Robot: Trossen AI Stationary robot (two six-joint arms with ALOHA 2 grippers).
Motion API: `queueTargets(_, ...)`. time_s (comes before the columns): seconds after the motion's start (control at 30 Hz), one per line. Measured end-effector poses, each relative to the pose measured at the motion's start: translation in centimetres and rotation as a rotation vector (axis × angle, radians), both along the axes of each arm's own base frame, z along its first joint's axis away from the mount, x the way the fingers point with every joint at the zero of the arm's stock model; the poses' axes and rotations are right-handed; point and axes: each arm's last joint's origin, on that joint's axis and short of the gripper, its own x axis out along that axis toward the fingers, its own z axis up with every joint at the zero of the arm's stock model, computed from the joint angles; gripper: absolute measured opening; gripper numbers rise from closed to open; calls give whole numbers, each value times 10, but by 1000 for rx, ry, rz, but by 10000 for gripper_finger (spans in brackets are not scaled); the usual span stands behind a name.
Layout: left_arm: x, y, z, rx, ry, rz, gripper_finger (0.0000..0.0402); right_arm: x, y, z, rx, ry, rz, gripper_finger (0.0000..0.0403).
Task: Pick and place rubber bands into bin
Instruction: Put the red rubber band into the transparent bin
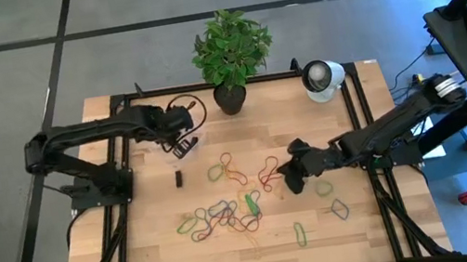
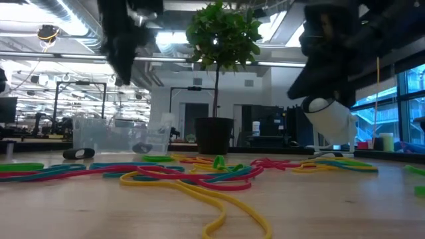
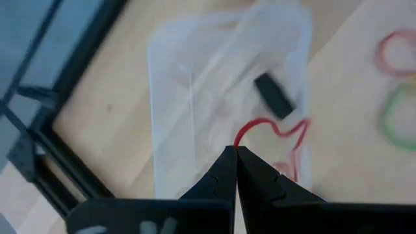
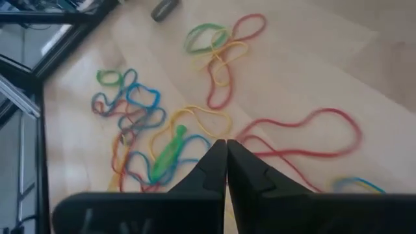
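Nearest the low camera, a yellow rubber band [image 2: 219,199] is seen trailing across the bottom centre of the frame. The other rubber bands [image 1: 227,209] are scattered over the middle of the table [image 1: 153,247] in the high view. The bin [image 1: 171,139] is found at upper left, beside a black pot [image 1: 230,98] holding a plant [image 1: 229,45]. The left gripper [image 1: 185,144] is held over the bin, fingers pressed together on a red band [image 3: 273,130]. The right gripper [image 1: 295,174] is placed right of centre, fingers closed with nothing seen between them. A white round object [image 1: 322,77] is seen at upper right.
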Motion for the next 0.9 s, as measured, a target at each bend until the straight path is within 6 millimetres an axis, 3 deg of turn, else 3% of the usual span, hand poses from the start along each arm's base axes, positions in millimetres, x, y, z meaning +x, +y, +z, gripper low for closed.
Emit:
queueTargets(0.17, -11, 19, -37, -105, 25, -38, 2, 23, 7, 3, -14, 15, -1, 4)
queueTargets(0.33, -16, 31, -59, -157, -21, -84, 2, 47, 12, 6, -53, 16, -46, 7)
queueTargets(0.73, -21, 35, -75, -96, -10, -101, 6, 84, 7, 9, -50, 11, -94, 6)
queueTargets(0.9, -21, 38, -75, -98, -25, -85, 51, 85, 7, 10, -49, 10, -93, 6)
